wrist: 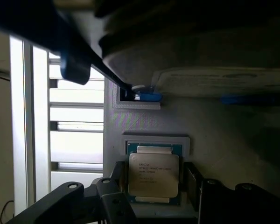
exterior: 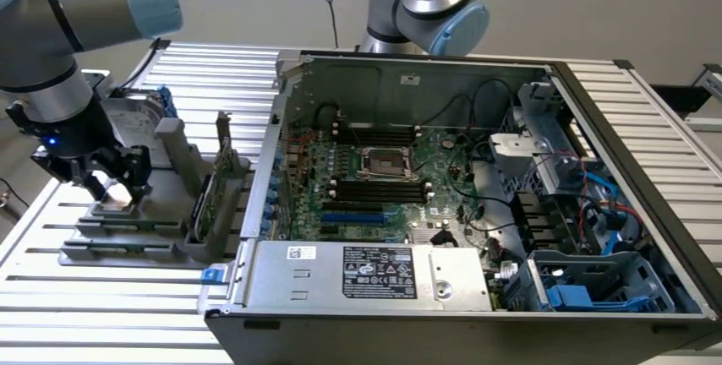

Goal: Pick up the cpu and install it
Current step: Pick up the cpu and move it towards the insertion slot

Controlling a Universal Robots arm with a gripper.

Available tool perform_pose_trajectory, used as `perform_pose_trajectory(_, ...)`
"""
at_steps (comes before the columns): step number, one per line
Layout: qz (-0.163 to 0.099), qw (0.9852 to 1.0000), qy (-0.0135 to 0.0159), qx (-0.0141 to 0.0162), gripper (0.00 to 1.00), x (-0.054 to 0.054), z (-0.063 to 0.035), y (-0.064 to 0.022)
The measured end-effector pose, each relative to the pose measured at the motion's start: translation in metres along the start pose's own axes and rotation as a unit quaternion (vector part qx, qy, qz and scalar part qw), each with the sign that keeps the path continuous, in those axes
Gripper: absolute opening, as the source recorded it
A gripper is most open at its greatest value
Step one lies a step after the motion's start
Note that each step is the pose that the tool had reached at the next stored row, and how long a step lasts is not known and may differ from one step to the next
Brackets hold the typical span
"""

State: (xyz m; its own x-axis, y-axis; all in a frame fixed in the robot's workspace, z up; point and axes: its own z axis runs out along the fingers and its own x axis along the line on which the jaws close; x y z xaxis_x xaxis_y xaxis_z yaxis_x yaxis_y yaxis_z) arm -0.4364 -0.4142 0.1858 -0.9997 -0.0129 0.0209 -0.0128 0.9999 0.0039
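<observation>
caught this one at the pick stage, install not started. gripper hanging at the exterior view's left, about mid-height, low over the grey holder rack on the slatted table. jaws released and spread wide, gripping nothing. through the wrist view, spotted the cpu lying flat in its little pale cradle, silvery lid up with printed text, dark fingers flanking it on two opposite sides, near but apart as far as could be told. around the middle of the exterior view, saw the open pc case with the green motherboard and its metal-framed socket, seemingly unfilled, well apart from the gripper. also noticed the hard drive in a blue bracket just behind the gripper, not the target. judging by all that: lined up for the grab, not closed. would call for a gentle squeeze square on the chip's opposite edges, no tilt, then enough lift to clear the cradle walls before any sideways travel. could go wrong with a skewed pinch, leaving the chip cocked in the cradle or slipping out.
</observation>
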Motion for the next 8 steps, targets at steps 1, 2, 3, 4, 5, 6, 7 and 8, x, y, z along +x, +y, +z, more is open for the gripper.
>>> perform_pose_trajectory(1, 0.000, 1.0000, 0.0001, 0.0000, 0.62, 0.0000, 0.0000, -0.0001)
perform_pose_trajectory(2, 0.000, 1.0000, 0.0002, 0.0000, 0.62, -0.0001, 0.0000, -0.0002)
perform_pose_trajectory(3, 0.000, 1.0000, 0.0003, 0.0000, 0.62, -0.0001, 0.0000, -0.0002)
perform_pose_trajectory(4, 0.000, 1.0000, 0.0004, 0.0000, 0.62, -0.0001, 0.0000, -0.0003)
perform_pose_trajectory(5, 0.000, 1.0000, 0.0004, 0.0000, 0.62, -0.0001, 0.0000, -0.0003)
perform_pose_trajectory(6, 0.000, 1.0000, 0.0004, 0.0000, 0.62, -0.0002, 0.0001, -0.0003)
perform_pose_trajectory(7, 0.000, 1.0000, 0.0004, 0.0000, 0.62, -0.0003, 0.0001, -0.0003)
perform_pose_trajectory(8, 0.000, 1.0000, 0.0003, 0.0000, 0.60, -0.0003, 0.0001, -0.0003)
